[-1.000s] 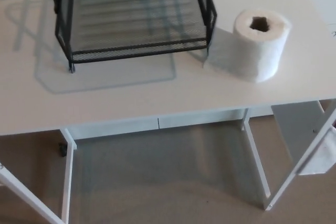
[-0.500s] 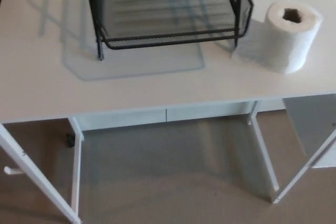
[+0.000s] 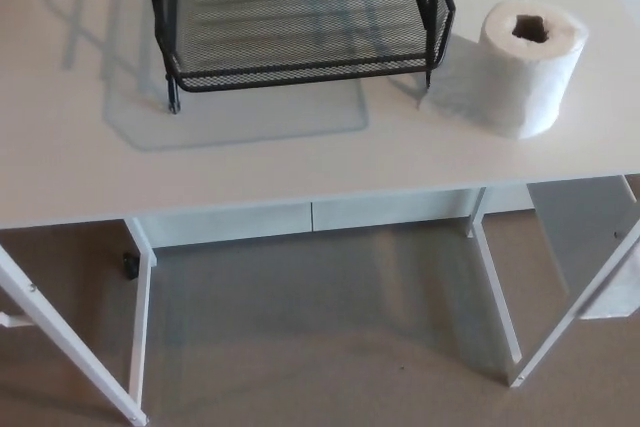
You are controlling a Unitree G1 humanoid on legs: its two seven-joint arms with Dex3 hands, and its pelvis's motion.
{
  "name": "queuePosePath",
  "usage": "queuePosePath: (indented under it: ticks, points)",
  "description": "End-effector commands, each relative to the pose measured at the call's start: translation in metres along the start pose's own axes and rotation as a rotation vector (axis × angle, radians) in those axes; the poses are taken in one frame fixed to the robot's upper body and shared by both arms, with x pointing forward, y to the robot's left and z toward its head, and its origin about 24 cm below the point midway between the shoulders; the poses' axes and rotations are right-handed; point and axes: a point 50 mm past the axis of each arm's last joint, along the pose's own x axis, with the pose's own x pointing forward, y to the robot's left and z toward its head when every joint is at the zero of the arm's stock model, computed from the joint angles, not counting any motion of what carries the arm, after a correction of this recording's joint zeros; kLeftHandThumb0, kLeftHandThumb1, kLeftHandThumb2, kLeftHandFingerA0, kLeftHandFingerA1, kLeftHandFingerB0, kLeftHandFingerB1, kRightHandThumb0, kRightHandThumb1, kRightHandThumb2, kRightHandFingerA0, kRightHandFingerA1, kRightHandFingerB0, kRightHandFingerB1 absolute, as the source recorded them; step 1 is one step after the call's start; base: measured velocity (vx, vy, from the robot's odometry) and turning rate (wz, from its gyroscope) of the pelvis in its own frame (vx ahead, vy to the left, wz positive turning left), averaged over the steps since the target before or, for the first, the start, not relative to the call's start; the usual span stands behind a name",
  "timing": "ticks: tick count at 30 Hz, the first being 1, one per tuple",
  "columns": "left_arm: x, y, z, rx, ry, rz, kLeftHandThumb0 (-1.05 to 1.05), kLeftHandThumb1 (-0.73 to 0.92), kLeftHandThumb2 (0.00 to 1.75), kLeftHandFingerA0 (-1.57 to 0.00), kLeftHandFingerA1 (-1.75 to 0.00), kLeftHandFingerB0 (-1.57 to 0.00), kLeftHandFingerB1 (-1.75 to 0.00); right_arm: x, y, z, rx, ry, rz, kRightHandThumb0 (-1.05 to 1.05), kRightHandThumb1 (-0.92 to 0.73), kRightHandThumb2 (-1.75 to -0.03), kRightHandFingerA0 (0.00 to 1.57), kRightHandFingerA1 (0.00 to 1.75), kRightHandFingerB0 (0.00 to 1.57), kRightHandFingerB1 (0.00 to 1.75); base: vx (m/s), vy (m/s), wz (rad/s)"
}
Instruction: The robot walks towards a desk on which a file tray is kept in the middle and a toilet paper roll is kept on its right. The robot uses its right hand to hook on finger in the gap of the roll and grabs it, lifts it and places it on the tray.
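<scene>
Head view: black mesh file tray [image 3: 300, 67] sits mid-bench [image 3: 80, 157]. Just right of it, apart, the toilet paper roll [image 3: 527, 69] stands upright, core hole facing up, near the bench's right edge. Neither robot hand shows.

White desk [image 3: 300, 162] on white legs, beige floor [image 3: 320, 347]

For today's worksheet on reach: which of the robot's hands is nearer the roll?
Neither can be judged: no hand shows in the head view. The roll stands upright on the desk, right of the tray, so it lies on the right hand's side.
</scene>
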Motion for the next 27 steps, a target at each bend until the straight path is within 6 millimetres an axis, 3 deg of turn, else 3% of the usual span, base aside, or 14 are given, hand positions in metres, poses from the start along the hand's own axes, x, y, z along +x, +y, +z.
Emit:
queuePosePath:
  ticks: [1,21,27]
  points:
    - [-0.002,0.006,0.002,0.011,-0.009,0.016,-0.99,0.69,1.75,-0.47,-1.32,-0.3,-1.22,0.0,-0.004,-0.001,0.003,0.004,-0.014,-0.81,-0.92,-0.85,0.34,0.5,0.21,0.39,0.0,0.0,0.0]
    - [-0.002,0.008,0.003,0.018,-0.009,0.019,-0.99,0.69,1.75,-0.47,-1.32,-0.3,-1.22,-0.001,-0.001,-0.004,0.007,0.009,-0.008,-0.81,-0.92,-0.85,0.34,0.5,0.21,0.39,0.0,0.0,0.0]
    - [-0.004,0.008,-0.009,0.036,0.019,0.016,-0.99,0.69,1.75,-0.47,-1.32,-0.3,-1.22,-0.004,0.002,-0.021,-0.005,0.042,-0.001,-0.81,-0.92,-0.85,0.34,0.5,0.21,0.39,0.0,0.0,0.0]
